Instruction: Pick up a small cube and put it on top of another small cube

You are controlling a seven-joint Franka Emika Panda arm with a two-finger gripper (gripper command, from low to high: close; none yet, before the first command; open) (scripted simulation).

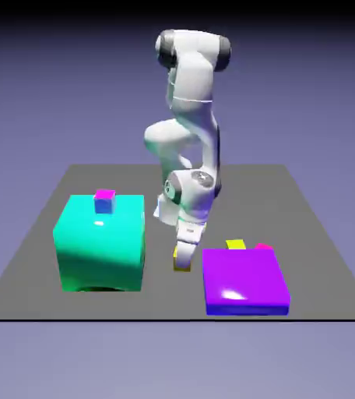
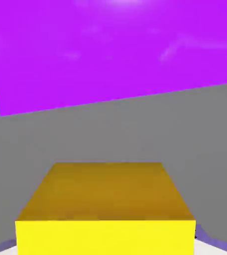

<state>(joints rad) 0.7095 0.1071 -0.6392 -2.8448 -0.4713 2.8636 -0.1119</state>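
The claw point(image 1: 182, 263) is low by the counter point(image 1: 313, 234), and the small cube point(image 2: 105, 209) sits right between its tips. I cannot tell if they squeeze it yet. The purple block point(image 1: 245, 280) lies just beside.

In the hand view the small cube point(image 2: 105, 209) fills the lower middle and is cut off by the bottom edge; it hides the finger tips, so how the jaws stand cannot be told; the purple block point(image 2: 110, 50) runs off the top, left and right edges. In the exterior view the gripper point(image 1: 184, 263) covers nearly all of that cube, leaving only a yellow sliver; a yellow piece point(image 1: 236, 245) and a magenta piece point(image 1: 263, 248) peep from behind the purple block, too hidden to identify; the arm's base is hidden behind its own links.
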